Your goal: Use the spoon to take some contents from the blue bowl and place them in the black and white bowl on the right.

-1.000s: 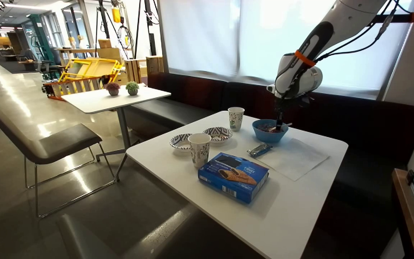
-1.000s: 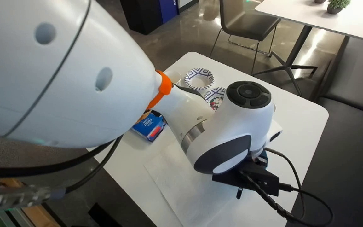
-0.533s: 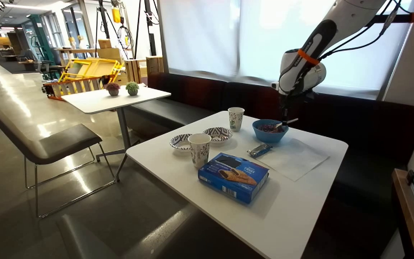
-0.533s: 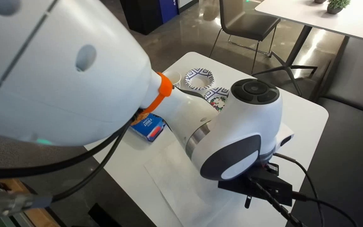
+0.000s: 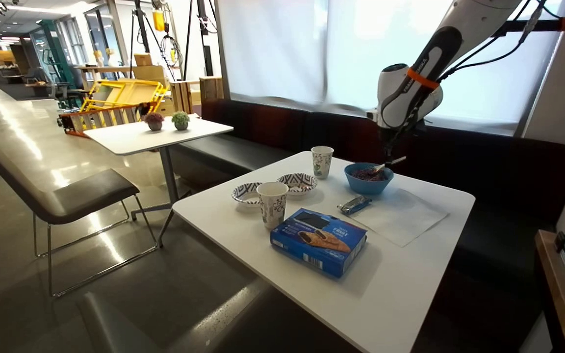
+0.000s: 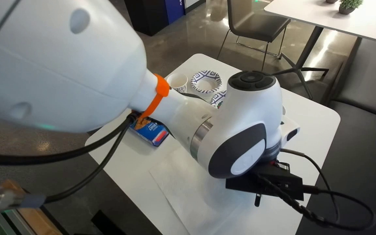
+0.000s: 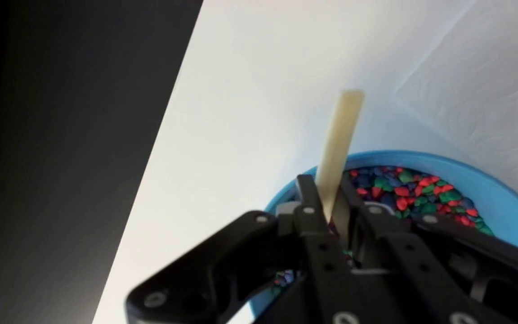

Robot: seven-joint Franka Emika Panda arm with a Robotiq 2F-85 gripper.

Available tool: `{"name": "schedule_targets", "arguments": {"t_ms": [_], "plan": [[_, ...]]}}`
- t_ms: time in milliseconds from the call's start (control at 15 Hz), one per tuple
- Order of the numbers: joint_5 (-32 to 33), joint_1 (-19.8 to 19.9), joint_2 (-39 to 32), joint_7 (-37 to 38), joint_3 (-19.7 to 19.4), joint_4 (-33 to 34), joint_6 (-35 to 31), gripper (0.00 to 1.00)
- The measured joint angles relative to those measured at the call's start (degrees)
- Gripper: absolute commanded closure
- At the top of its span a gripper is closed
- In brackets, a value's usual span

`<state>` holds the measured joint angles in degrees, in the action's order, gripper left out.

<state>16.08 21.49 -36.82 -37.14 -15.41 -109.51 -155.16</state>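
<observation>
"Holding what, please, is this gripper (image 7: 329,191)?"

"It is clamped on the spoon (image 7: 341,135); the two fingers (image 7: 307,198) press it from both sides, and its pale end points out past them."

"Where is the other end of the spoon?"

"In an exterior view it slopes down from the gripper into the blue bowl (image 5: 367,186), which stands below the fingers. Whether it touches the contents (image 7: 421,193), these small red, green and dark blue pieces, I cannot tell."

"What is near the gripper, outside the blue bowl?"

"A white sheet (image 7: 502,99) lies to the right of it in the wrist view. In an exterior view, a silvery wrapped packet (image 5: 354,205) is on the camera's side of it, and an upright paper cup (image 5: 321,169) is to its left."

"And farther from it?"

"The nearer black and white bowl (image 5: 292,178), on its left in an exterior view, has some small pieces inside; the farther black and white bowl (image 6: 206,74) is just beside. Well apart from the gripper are also a second paper cup (image 5: 272,208) and a flat blue box (image 5: 319,245)."
</observation>
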Motion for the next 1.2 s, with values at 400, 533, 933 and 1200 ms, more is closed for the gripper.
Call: {"name": "schedule_targets", "arguments": {"t_ms": [400, 533, 933, 1200], "plan": [[7.9, -3.3, 1.1, 3.5, -3.8, -0.6, 0.1, 0.96], [10.6, -4.3, 1.1, 4.7, -5.0, -0.8, 0.5, 0.96], [15.0, -5.9, 1.1, 7.3, -5.5, -1.8, 0.8, 0.96], [15.0, -6.3, 1.1, 7.6, -4.3, -1.9, 2.4, 0.96]]}}
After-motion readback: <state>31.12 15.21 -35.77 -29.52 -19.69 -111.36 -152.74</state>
